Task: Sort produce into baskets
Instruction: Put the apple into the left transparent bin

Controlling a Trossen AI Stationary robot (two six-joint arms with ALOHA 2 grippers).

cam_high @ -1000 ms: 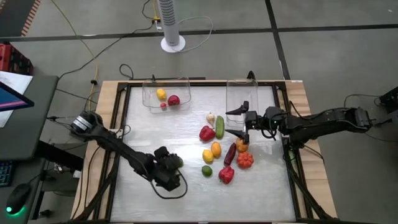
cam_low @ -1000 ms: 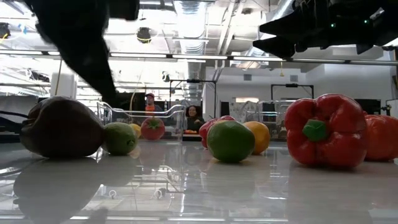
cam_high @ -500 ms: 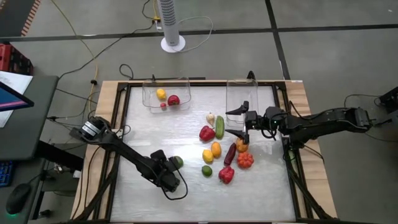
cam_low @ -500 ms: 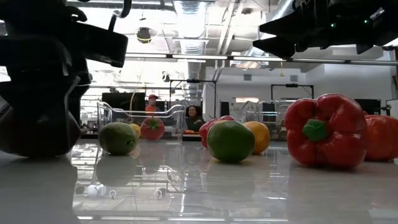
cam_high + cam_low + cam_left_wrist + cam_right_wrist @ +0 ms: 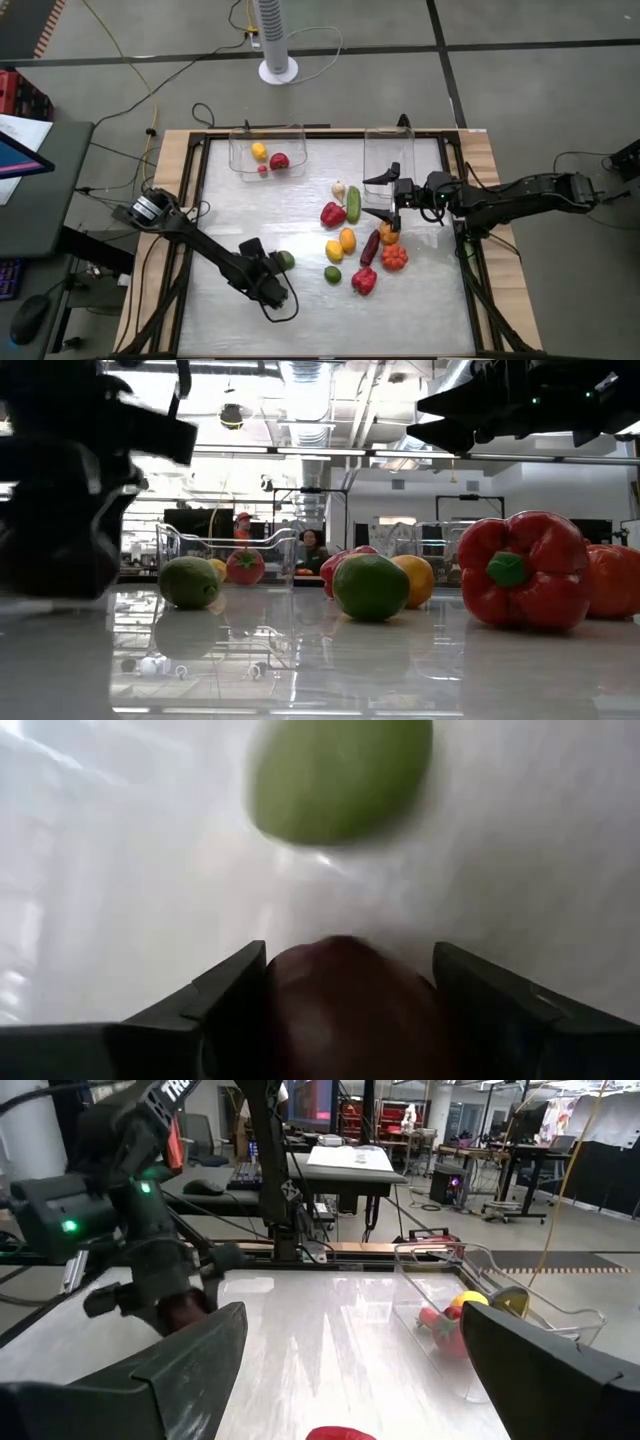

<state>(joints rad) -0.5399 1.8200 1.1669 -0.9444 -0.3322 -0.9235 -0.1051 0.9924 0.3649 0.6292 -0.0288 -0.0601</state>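
So far only three small pieces lie in the upper-left bin [image 5: 267, 156]; the other bin [image 5: 388, 160] looks empty. Lower left, the left pincer [image 5: 345, 982] brackets a dark fruit [image 5: 345, 995] beside a lime [image 5: 286, 260]. The right pincer [image 5: 385, 197] hangs wide over the remaining pile [image 5: 360, 240] at centre.

Glossy white table [image 5: 330, 670], clear plastic baskets [image 5: 267, 140], seemingly waxy red pepper [image 5: 520, 570].

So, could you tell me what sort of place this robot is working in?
Probably a robotics lab or workshop: exposed ceiling ducts overhead, workbenches with monitors behind the table, and cables trailing over a bare floor beside a tower fan.
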